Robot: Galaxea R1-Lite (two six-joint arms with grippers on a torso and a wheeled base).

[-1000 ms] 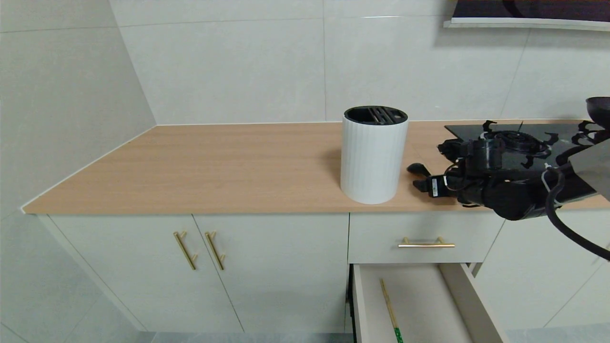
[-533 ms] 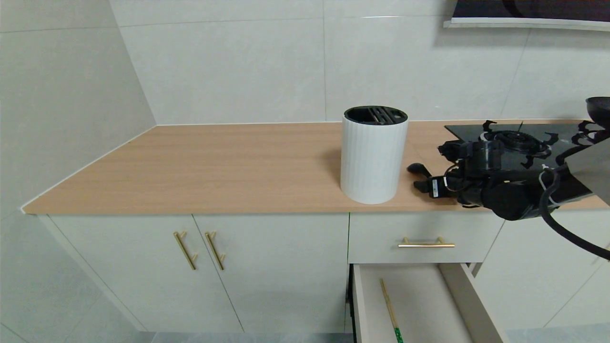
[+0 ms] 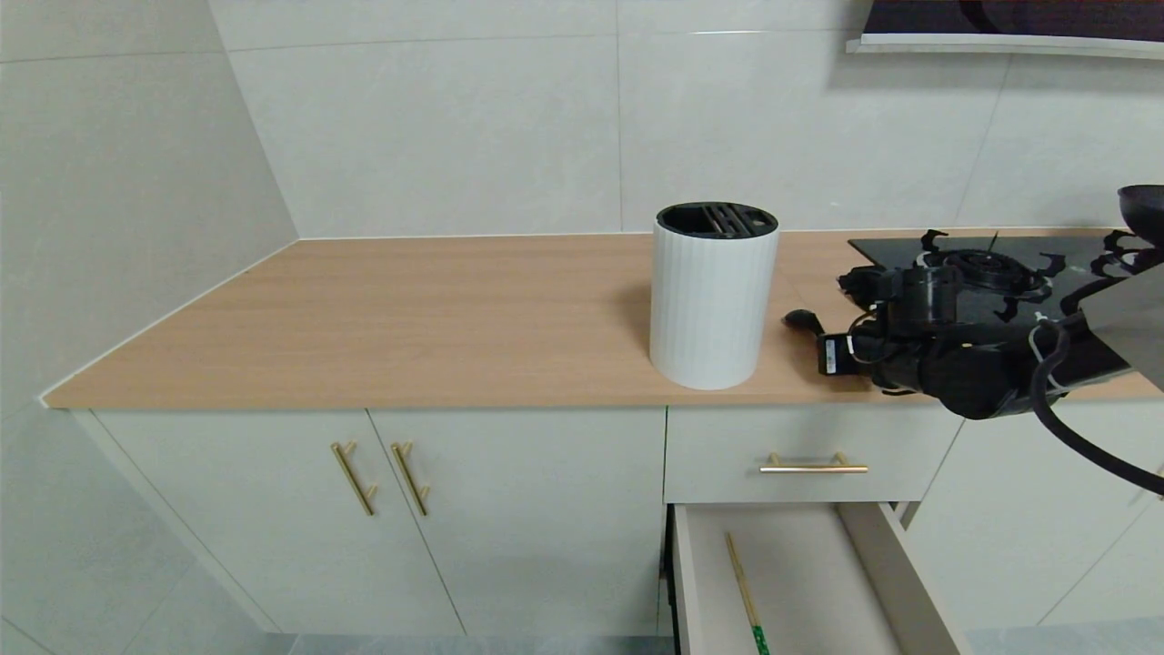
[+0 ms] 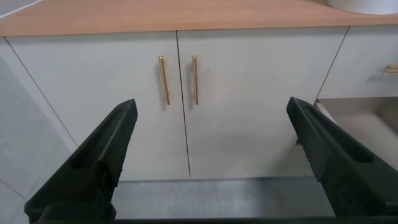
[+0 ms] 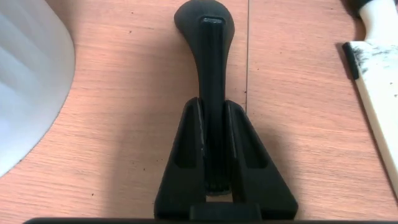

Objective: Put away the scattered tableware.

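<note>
Nearest: open drawer (image 3: 868,555), chopstick (image 3: 744,582) inside. Low before cupboard doors (image 4: 249,106): left gripper (image 4: 211,162), jaws wide apart. On bench (image 3: 409,318): right gripper (image 5: 212,115), jaws clamped on black utensil handle (image 5: 208,37) lying just right of white knife holder (image 3: 714,300). Risk: slim handle pivots in jaws on lift, hits holder. Handle matte, round-ended; working end hidden.

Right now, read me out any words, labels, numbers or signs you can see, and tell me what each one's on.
Nothing here can be read.
Pale sticker on the right arm just behind the right tool: print too small to read.
White holder: no text visible.
Green end of the chopsticks in the drawer: any marking too small to tell.
</note>
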